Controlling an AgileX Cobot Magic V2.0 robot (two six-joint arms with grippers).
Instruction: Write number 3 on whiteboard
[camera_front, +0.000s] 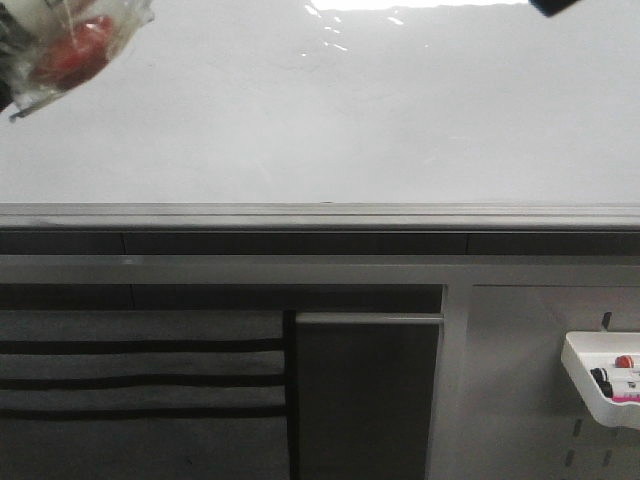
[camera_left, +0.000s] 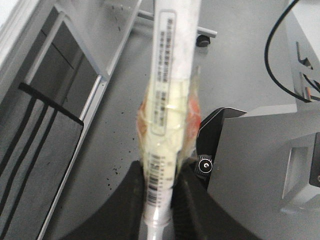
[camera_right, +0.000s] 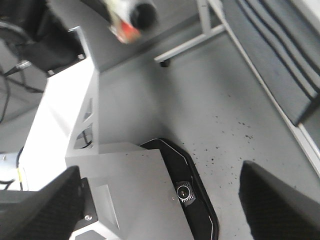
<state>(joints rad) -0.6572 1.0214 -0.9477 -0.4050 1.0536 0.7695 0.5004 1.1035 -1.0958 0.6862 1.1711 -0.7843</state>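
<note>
Whiteboard (camera_front: 320, 110): fills upper front view, blank, grey rail along lower edge. Left gripper (camera_left: 159, 192): clamped on taped marker (camera_left: 172, 75). Right gripper (camera_right: 160, 200): jaws wide, empty. Marker tray (camera_front: 600, 385): lower right.

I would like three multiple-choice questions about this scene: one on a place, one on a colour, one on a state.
1. Where in the front view is the small white tray of markers?
A. lower right
B. upper left
C. centre

2. What colour are the marks on the whiteboard?
A. black
B. red
C. no marks show

3. What is the state of the left gripper?
A. open and empty
B. shut on a marker
C. out of view

Answers:
1 A, the tray hangs on the panel below the board.
2 C, the surface shows only glare.
3 B, the fingers press a wrapped marker from both sides.
</note>
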